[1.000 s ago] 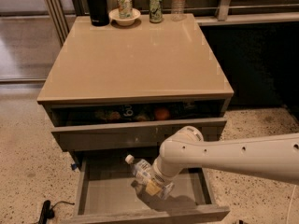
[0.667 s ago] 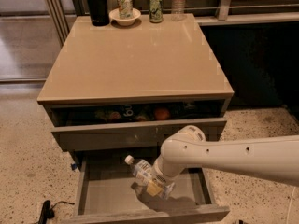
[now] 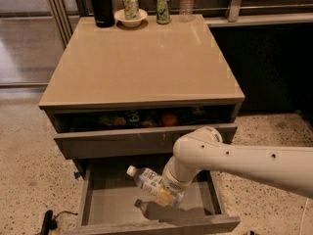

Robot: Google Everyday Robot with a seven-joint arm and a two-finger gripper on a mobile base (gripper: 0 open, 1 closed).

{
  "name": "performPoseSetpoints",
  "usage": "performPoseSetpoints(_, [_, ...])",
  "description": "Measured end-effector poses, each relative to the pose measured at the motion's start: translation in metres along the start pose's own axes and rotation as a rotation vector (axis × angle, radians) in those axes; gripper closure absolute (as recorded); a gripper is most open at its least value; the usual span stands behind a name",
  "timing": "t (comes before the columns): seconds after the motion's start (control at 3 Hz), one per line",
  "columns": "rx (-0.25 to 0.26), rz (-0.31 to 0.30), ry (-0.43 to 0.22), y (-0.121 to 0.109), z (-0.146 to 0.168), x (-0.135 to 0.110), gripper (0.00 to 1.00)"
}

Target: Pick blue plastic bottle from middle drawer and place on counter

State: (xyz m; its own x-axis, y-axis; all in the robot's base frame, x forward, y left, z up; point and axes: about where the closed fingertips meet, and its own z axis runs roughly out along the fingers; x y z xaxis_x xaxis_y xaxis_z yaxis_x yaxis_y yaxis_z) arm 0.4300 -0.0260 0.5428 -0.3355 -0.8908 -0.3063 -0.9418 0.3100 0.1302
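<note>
While my claw (image 3: 168,194) is clamped on the clear blue-labelled plastic bottle (image 3: 145,178) inside the grey wooden drawer (image 3: 105,203), I should back out before rising above it.

Along the top we see a black flask (image 3: 101,6), a bowl (image 3: 121,18) holding a can (image 3: 130,5), a second can (image 3: 163,7), a clear bottle (image 3: 186,2); gripper (image 3: 167,197) lower centre.

Hand (image 3: 168,196) with blue plastic bottle (image 3: 145,178) in middle drawer (image 3: 112,205), below counter (image 3: 142,58).
</note>
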Motion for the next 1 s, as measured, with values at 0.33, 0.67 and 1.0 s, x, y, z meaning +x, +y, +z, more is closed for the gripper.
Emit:
performPoseSetpoints(0.33, [-0.053, -0.120, -0.004, 0.002, -0.016, -0.001, 1.00])
performPoseSetpoints(0.67, [-0.089, -0.256, -0.003, 0.001, -0.039, -0.005, 1.00])
performPoseSetpoints(1.0, [-0.086, -0.342, -0.003, -0.002, -0.071, -0.012, 1.00])
